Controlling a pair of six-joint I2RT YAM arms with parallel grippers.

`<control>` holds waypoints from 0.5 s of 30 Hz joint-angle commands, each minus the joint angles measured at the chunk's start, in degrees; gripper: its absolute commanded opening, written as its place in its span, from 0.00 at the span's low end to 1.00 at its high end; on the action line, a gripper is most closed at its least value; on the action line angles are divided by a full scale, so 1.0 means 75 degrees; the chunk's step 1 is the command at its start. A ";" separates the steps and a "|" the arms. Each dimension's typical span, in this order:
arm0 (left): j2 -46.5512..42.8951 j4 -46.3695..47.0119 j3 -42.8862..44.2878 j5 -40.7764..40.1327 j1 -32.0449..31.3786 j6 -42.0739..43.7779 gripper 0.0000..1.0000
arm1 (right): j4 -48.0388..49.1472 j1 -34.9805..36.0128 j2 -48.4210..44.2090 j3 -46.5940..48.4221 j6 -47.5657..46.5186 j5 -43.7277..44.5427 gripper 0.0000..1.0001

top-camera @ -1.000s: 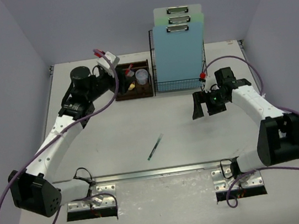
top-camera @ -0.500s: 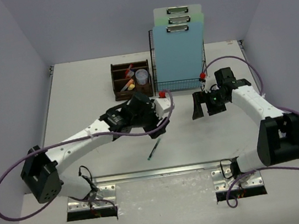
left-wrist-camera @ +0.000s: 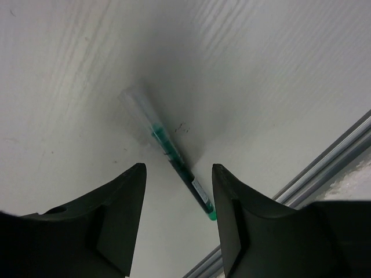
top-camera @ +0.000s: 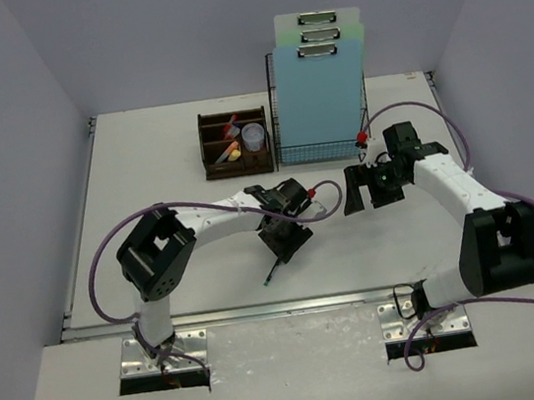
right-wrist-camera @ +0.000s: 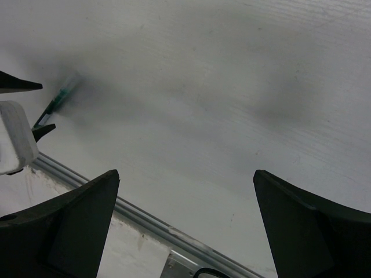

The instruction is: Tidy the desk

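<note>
Left wrist view: green pen (left-wrist-camera: pixel 169 153) lies flat on the white worktop (left-wrist-camera: pixel 261 69), close to the metal rail (left-wrist-camera: pixel 324 152), under the gap of the left hand (left-wrist-camera: pixel 178 174), whose fingers stand apart and touch nothing. Pen looks light, stiff, slick and apt to roll, so pinch mid-barrel, across it. Right hand (right-wrist-camera: pixel 185 174) is spread wide and empty.

White desk (top-camera: pixel 163 165) carried a green pen (left-wrist-camera: pixel 171 156) near its front rail (top-camera: pixel 262 309), with a brown wooden organizer (top-camera: pixel 238 170) and a black wire-mesh rack (top-camera: pixel 325 153) at the back.
</note>
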 commanded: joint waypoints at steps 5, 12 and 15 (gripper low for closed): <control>0.0961 -0.0230 0.1060 0.0131 -0.0069 -0.0426 0.44 | 0.0157 -0.0018 -0.0240 -0.0054 -0.0067 0.0072 0.99; 0.1551 -0.0209 0.1201 -0.0023 -0.0069 -0.0510 0.28 | 0.0149 -0.0077 -0.0217 -0.0065 -0.0101 0.0124 0.99; 0.1528 -0.0089 0.0967 -0.0097 -0.0069 -0.0522 0.18 | 0.0126 -0.0100 -0.0217 -0.0065 -0.0114 0.0123 0.99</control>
